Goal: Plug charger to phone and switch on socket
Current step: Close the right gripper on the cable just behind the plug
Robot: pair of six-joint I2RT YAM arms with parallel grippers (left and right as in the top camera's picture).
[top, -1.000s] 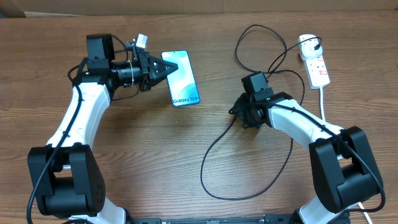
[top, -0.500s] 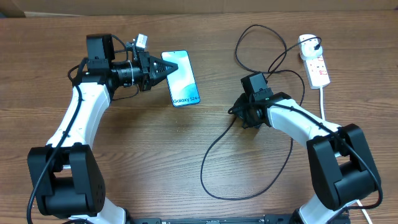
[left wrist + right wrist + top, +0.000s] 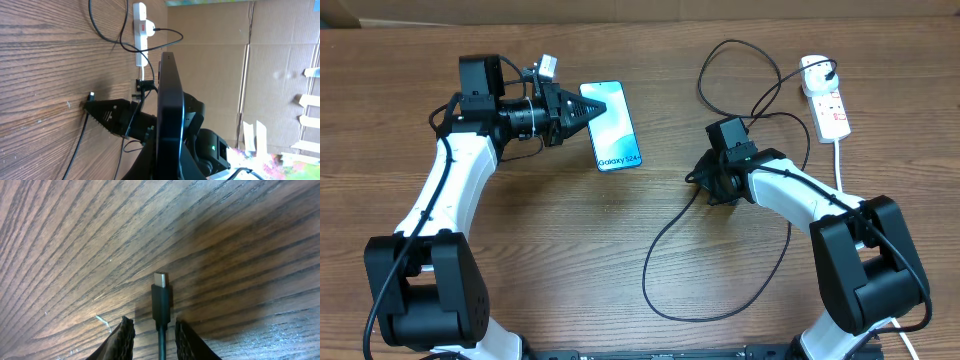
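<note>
The phone (image 3: 617, 135), light blue screen with "Galaxy S24" text, is at the back left of the table. My left gripper (image 3: 594, 108) is shut on its near edge. In the left wrist view the phone (image 3: 170, 100) shows edge-on between the jaws. The charger's black cable (image 3: 655, 245) loops across the table to a white plug in the socket (image 3: 832, 110). My right gripper (image 3: 154, 325) stands open astride the cable just behind the connector tip (image 3: 161, 292), which lies flat on the wood. A small gap shows on each side of the cable.
The socket's thick white cord (image 3: 842, 165) runs toward the right front edge. Cable loops (image 3: 720, 60) lie behind and in front of the right arm. Cardboard walls (image 3: 240, 60) stand beyond the table.
The right jaws have narrowed a little round the cable. The left arm and the phone have not moved.
</note>
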